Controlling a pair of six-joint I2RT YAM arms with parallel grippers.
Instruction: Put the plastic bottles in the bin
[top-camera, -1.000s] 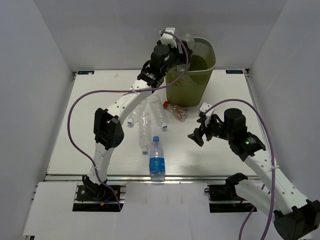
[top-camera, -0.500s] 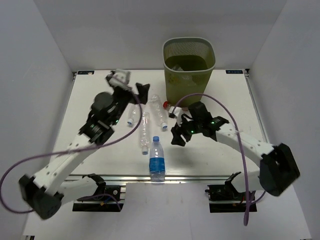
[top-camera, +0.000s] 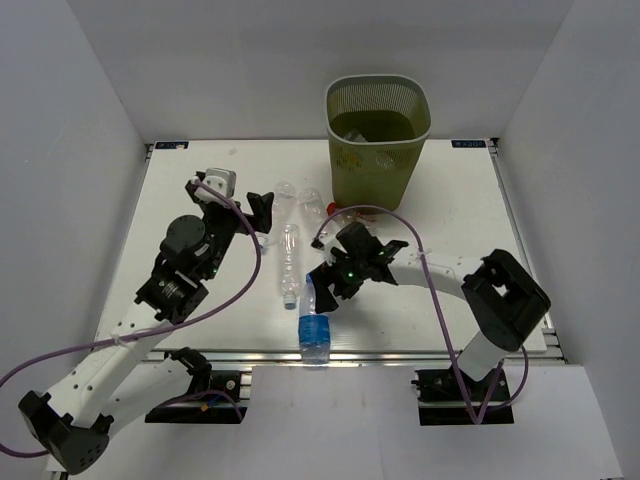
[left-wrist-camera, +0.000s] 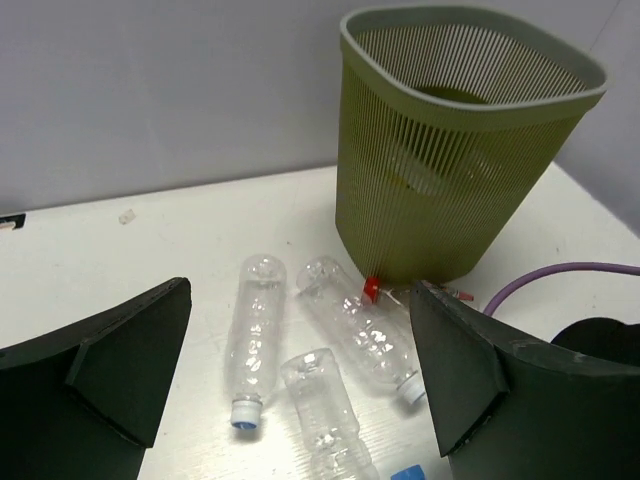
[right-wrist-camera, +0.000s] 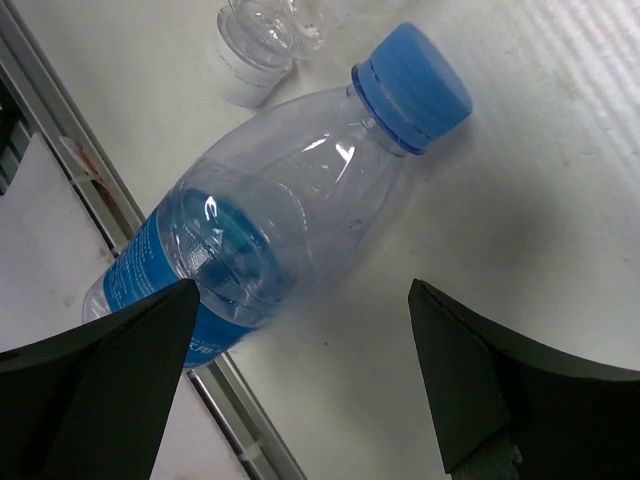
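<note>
While the right gripper (right-wrist-camera: 303, 290) hangs with jaws spread wide over the blue-capped bottle (right-wrist-camera: 250, 230), which lies near the table (top-camera: 180, 290) front edge, the left gripper (left-wrist-camera: 300, 290), likewise released, faces three clear bottles (left-wrist-camera: 255, 330) lying near the bin (left-wrist-camera: 440, 200).

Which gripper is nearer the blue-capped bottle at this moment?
Right. The right gripper hangs just above the cap end of the blue-capped bottle, fingers open. The left gripper sits farther off, up and left, by the clear bottles.
</note>
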